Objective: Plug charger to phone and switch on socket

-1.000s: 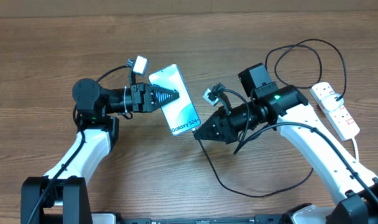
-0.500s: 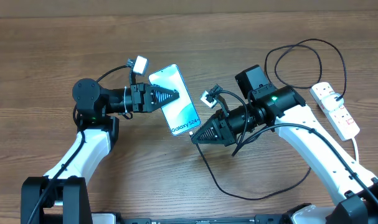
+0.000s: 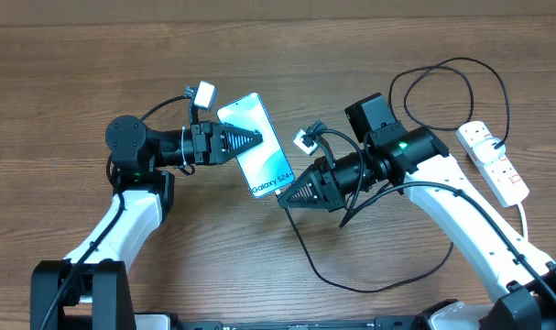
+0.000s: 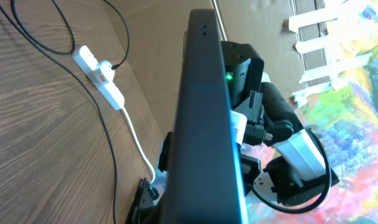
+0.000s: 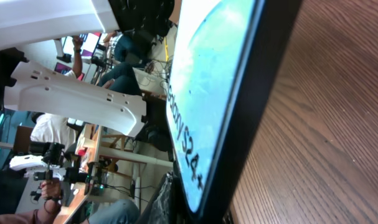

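Wood desk (image 3: 76, 73). The phone (image 3: 268, 160) is lifted off it, tilted, clenched in left fingers (image 3: 241, 142). White charger (image 3: 452, 61) tip is pinched by right fingers (image 3: 305, 192) at the phone's bottom edge; can't tell if seated. The socket (image 3: 495, 162) at far right is probably unswitched. Phone is slim and dark-rimmed, light blue screen reads "Galaxy S24+".

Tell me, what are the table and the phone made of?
The table looks like wood or wood-look laminate: brown grain lines, matte. The phone has a smooth glossy front, likely glass; its dark edge could be metal or plastic, hard to tell.
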{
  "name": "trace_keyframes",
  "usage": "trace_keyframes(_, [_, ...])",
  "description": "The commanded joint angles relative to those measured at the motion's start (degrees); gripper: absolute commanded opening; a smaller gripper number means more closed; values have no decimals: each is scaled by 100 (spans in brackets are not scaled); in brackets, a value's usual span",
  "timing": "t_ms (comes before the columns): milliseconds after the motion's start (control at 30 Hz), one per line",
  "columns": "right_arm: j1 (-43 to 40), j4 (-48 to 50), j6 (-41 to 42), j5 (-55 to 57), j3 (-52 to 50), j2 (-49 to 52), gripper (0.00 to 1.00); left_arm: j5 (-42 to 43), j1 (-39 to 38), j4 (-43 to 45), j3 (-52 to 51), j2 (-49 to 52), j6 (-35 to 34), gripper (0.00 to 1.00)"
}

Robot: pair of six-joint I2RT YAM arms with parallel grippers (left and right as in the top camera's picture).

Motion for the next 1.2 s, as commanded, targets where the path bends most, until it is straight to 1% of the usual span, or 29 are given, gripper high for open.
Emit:
trace_keyframes(0, [7,131,177,-138,2,7,4,87,2,50,46,-24,173,4])
trace_keyframes(567, [7,223,302,37,2,7,4,280,2,50,46,-24,173,4])
trace_keyframes(733, [7,444,321,35,2,7,4,393,-46,50,46,-24,175,4])
trace_keyframes(900, [7,935,798,37,2,7,4,420,-170,52,46,-24,186,4])
trace_keyframes(1067, [7,1045,883,81,2,7,4,734,-278,55,46,-24,439,4])
trace_keyframes(1167, [4,1045,903,81,4,7,4,754,-354,55,44,-24,603,4])
